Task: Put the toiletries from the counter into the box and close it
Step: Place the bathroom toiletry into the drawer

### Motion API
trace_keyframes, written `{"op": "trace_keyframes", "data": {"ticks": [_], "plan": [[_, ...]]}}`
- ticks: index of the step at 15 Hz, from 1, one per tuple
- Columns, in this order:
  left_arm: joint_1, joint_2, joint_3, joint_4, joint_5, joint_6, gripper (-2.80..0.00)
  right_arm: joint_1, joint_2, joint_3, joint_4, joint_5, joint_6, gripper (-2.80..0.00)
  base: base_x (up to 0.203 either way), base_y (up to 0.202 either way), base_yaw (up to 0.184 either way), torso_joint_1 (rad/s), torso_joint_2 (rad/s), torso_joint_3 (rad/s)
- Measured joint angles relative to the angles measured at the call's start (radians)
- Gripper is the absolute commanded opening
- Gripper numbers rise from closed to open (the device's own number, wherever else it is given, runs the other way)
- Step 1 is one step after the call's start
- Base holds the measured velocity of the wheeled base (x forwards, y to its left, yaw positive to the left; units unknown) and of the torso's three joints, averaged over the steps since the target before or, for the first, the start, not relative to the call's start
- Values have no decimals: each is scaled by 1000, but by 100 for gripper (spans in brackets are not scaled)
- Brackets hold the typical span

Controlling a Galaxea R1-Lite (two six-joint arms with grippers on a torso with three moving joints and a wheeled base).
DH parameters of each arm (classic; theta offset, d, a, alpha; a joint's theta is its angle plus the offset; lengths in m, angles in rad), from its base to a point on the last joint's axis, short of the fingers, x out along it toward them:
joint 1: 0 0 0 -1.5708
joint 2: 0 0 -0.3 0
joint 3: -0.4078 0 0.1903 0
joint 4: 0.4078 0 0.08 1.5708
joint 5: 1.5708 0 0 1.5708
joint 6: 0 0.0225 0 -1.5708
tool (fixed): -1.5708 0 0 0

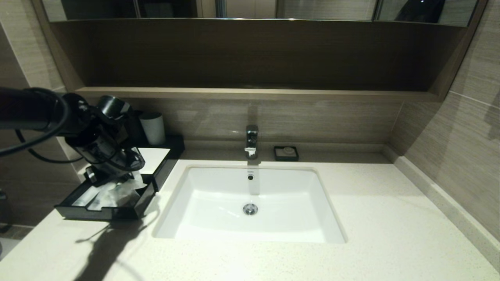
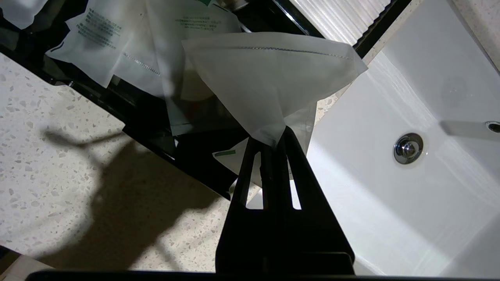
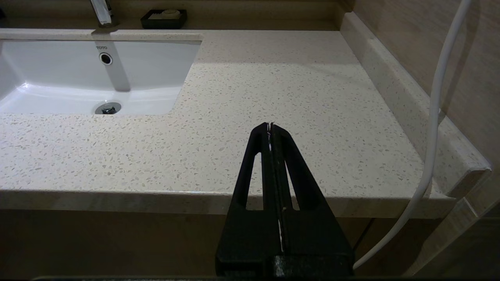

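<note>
— What is seen nearest the lens?

— Black fingers (image 2: 291,156) of the left gripper (image 2: 278,139) are seen pressed together on a corner of a clear packet (image 2: 269,86) with white contents. The packet is held above the pulled-out drawer (image 2: 148,117) of the black box (image 1: 156,156), close to the edge of the white sink basin (image 2: 390,175).

— And what is found in the drawer?

— Two more wrapped toiletries (image 2: 117,47) are seen lying in it, overlapping, with small green print on them. Whether the held packet touches them cannot be told.

— Where is the box placed?

— It is set on the speckled counter (image 1: 371,234), at the left of the basin, by the back wall. Its white top panel (image 1: 154,158) is partly covered by the left arm in the head view, and a grey cup (image 1: 153,128) is stood behind it.

— Is the other arm shown?

— The right gripper (image 3: 270,125) is seen with its fingers fully closed on nothing, parked in front of the counter edge at the right of the basin. A tap (image 1: 252,141) and a small black dish (image 1: 286,153) are found along the back wall.
</note>
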Motion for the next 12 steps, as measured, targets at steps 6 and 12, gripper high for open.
{"op": "trace_keyframes", "data": {"ticks": [6, 12], "plan": [[66, 19, 1, -84, -2, -12, -280, 0, 0, 0, 0, 0, 0, -280, 0, 0, 0, 0, 0, 0], [160, 36, 0, -117, -7, -23, -280, 0, 0, 0, 0, 0, 0, -280, 0, 0, 0, 0, 0, 0]]}}
